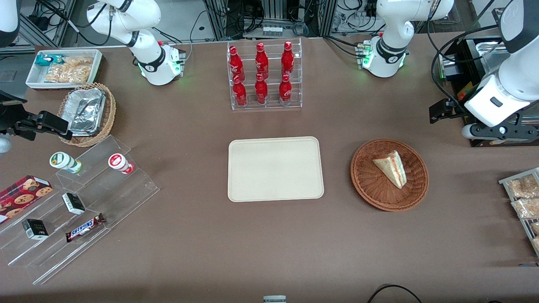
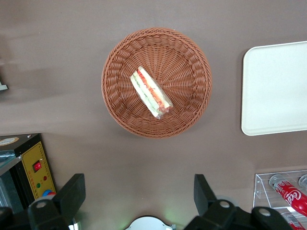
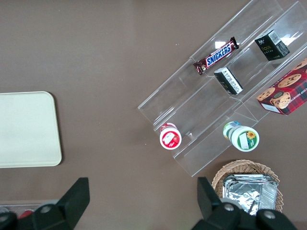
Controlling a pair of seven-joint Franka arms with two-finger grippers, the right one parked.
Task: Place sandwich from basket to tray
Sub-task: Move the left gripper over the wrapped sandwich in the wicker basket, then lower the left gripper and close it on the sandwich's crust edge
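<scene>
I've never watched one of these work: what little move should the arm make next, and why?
Probably lower the open gripper over the sandwich. It hangs high, farther from the front camera than the basket; the sandwich lies in the basket, and nothing is on the tray yet.

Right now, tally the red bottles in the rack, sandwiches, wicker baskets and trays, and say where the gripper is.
Red bottles: 6
Sandwich: 1
Wicker baskets: 2
Tray: 1
Total: 10
The gripper hangs open above bare table beside the sandwich's basket.
</scene>
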